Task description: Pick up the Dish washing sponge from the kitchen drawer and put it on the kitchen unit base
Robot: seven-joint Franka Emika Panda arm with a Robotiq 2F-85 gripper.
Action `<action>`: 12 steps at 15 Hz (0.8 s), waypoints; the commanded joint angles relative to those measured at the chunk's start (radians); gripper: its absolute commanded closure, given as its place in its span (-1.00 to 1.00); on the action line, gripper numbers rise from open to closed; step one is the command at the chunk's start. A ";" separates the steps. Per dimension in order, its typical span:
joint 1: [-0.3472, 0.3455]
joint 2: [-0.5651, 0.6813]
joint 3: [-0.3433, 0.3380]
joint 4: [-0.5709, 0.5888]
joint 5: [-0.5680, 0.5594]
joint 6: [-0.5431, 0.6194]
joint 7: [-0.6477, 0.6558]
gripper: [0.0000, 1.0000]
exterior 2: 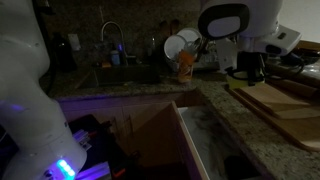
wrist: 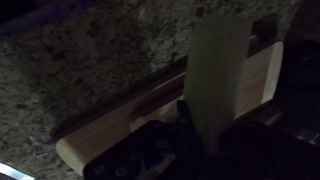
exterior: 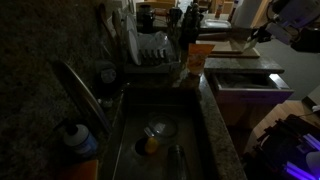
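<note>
In the wrist view my gripper (wrist: 200,132) is shut on the Dish washing sponge (wrist: 218,65), a pale yellowish block that stands up between the dark jaws. Below it lie the tan wooden slab (wrist: 150,110) and the dark speckled stone of the kitchen unit base (wrist: 90,60). In both exterior views the gripper (exterior 2: 248,72) (exterior: 262,36) hangs well above the wooden slab (exterior 2: 280,100) (exterior: 235,45). The kitchen drawer (exterior 2: 200,145) (exterior: 245,80) stands pulled open, its pale inside showing. The sponge can be made out dimly in the exterior views.
A steel sink basin (exterior: 150,140) (exterior 2: 110,80) with a faucet (exterior: 80,90) lies beside the kitchen unit base. An orange carton (exterior: 200,55) (exterior 2: 185,65) and a dish rack with plates (exterior: 150,50) stand at the back. The scene is very dark.
</note>
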 commanded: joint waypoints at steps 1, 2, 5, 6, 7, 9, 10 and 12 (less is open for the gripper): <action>-0.004 0.018 -0.001 0.011 0.000 0.003 -0.002 0.72; -0.003 0.025 -0.001 0.018 0.000 0.006 -0.002 0.72; 0.009 0.042 -0.009 0.026 -0.018 0.009 0.042 0.11; 0.022 0.047 -0.028 0.029 -0.041 -0.001 0.073 -0.04; 0.030 0.054 -0.041 0.029 -0.071 0.003 0.111 -0.17; 0.033 0.065 -0.054 0.034 -0.107 0.010 0.163 -0.45; 0.035 0.063 -0.061 0.030 -0.126 0.017 0.189 -0.62; 0.038 0.062 -0.073 0.030 -0.164 0.026 0.242 -0.90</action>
